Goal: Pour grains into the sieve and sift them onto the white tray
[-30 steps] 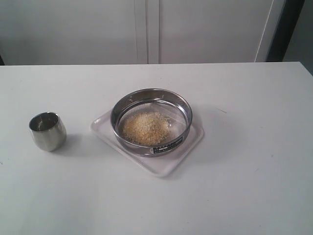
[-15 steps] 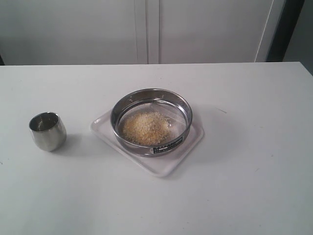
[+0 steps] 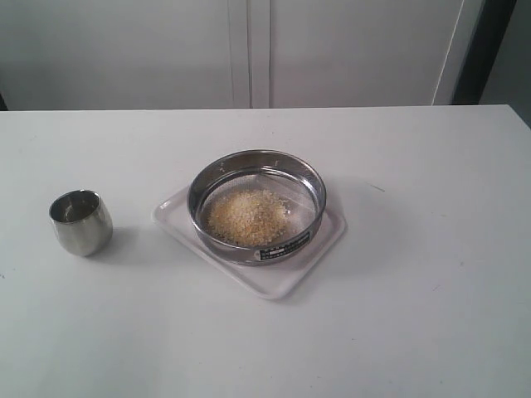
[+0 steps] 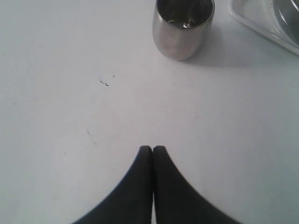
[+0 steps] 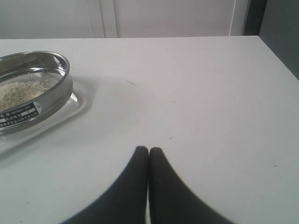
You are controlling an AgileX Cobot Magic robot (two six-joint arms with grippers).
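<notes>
The steel sieve (image 3: pixel 256 206) rests on the white tray (image 3: pixel 274 280) in the middle of the table. A pile of yellow-beige grains (image 3: pixel 247 215) lies on its mesh. The sieve (image 5: pixel 44 100), its grains (image 5: pixel 21 92) and the tray's rim (image 5: pixel 77 105) also show in the right wrist view. My right gripper (image 5: pixel 148 150) is shut and empty, above bare table apart from the sieve. My left gripper (image 4: pixel 153 149) is shut and empty too, some way from the steel cup. Neither gripper appears in the exterior view.
A small rounded steel cup (image 3: pixel 80 221) stands upright on the table left of the tray; in the left wrist view the cup (image 4: pixel 183 27) looks empty. The tray's corner (image 4: pixel 254 21) shows beside it. A white wall rises behind the table.
</notes>
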